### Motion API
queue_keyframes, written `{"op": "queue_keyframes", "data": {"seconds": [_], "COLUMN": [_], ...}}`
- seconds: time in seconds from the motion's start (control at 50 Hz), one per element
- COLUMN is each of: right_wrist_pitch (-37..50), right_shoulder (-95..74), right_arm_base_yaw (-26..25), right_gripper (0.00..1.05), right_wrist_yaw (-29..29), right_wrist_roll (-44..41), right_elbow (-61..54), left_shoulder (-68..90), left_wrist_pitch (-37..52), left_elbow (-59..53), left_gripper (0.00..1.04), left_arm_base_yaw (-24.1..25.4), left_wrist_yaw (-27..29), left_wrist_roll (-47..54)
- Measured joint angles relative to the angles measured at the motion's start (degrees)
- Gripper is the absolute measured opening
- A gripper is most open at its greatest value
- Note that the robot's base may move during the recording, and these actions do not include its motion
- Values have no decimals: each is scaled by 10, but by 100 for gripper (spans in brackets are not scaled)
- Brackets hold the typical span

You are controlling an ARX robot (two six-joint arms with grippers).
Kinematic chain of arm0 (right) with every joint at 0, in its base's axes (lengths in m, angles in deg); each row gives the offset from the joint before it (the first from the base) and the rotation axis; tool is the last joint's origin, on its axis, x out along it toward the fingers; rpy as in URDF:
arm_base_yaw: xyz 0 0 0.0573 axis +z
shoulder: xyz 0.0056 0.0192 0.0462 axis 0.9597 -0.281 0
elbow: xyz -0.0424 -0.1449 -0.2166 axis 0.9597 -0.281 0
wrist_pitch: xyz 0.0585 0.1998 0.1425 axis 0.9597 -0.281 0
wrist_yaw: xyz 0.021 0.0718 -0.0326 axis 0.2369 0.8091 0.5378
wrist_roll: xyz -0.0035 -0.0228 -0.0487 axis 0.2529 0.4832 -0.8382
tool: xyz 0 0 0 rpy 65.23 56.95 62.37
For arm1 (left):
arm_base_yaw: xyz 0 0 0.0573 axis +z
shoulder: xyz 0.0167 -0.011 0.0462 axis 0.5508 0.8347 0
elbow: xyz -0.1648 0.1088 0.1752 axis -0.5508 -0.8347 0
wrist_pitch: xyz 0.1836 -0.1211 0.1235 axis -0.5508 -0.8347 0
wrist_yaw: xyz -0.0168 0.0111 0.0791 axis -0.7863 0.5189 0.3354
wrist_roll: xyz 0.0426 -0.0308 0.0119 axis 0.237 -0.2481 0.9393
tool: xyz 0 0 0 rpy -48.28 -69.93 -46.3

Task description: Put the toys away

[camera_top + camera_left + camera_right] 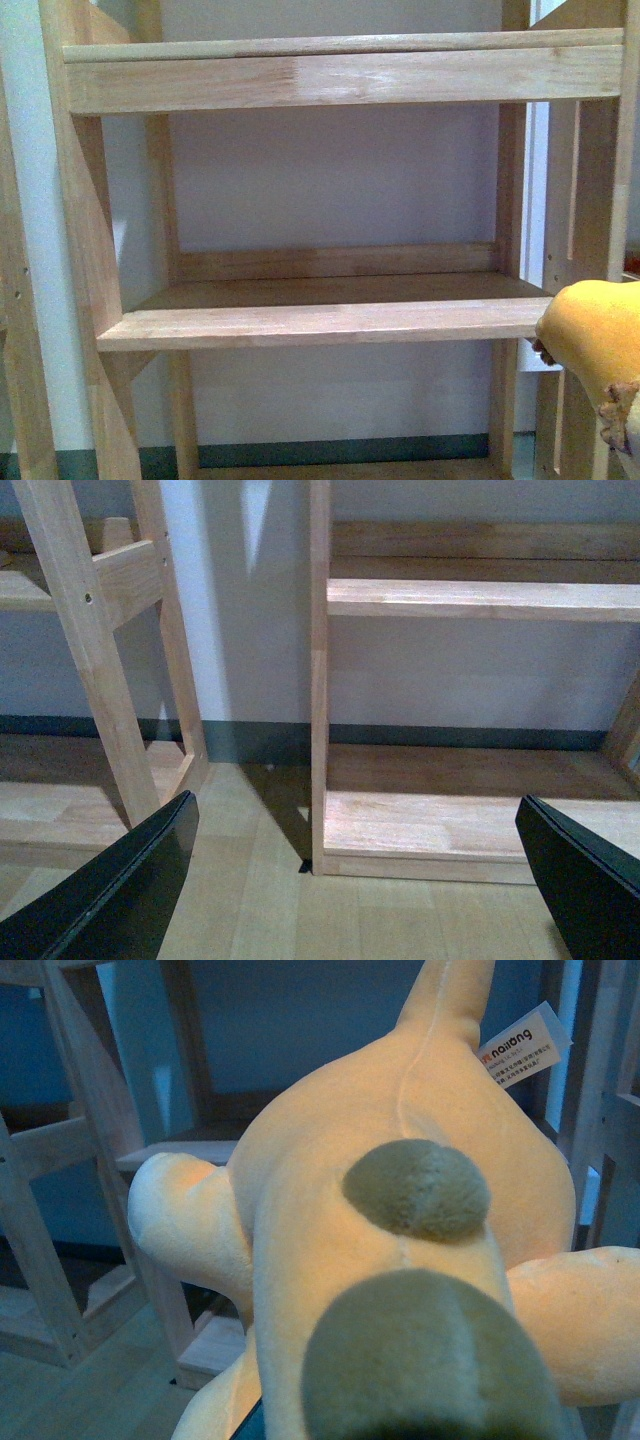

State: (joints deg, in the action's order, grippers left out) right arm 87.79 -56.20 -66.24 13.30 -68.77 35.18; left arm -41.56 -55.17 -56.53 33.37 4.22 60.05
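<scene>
The plush animal fills the right wrist view: orange-yellow fuzzy body, brownish round patches, a white tag near one limb. My right gripper is shut on it, its fingers hidden under the fabric. In the front view only a rounded orange part of the plush animal shows at the lower right edge, just right of the middle shelf board. My left gripper hangs open low over the wooden floor, its black fingers wide apart with nothing between them, in front of a shelf unit's bottom board.
A wooden shelf unit stands straight ahead against a pale wall, its upper board above the middle one. A second wooden rack with slanted posts stands beside it. An upright post divides them, with bare floor in front.
</scene>
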Motion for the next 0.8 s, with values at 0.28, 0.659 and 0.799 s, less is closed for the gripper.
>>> {"op": "queue_keyframes", "data": {"seconds": [0.28, 0.659, 0.799], "right_wrist_pitch": [0, 0, 0], "right_shoulder": [0, 0, 0], "right_arm_base_yaw": [0, 0, 0], "right_gripper": [9, 9, 9], "right_wrist_yaw": [4, 3, 6], "right_wrist_roll": [0, 0, 0], "right_elbow": [0, 0, 0], "left_shoulder": [0, 0, 0], "left_wrist_pitch": [0, 0, 0], "left_elbow": [0, 0, 0], "left_gripper": [99, 99, 99], "left_arm_base_yaw": [0, 0, 0], "left_wrist_yaw": [2, 0, 2], "left_wrist_roll": [0, 0, 0]}}
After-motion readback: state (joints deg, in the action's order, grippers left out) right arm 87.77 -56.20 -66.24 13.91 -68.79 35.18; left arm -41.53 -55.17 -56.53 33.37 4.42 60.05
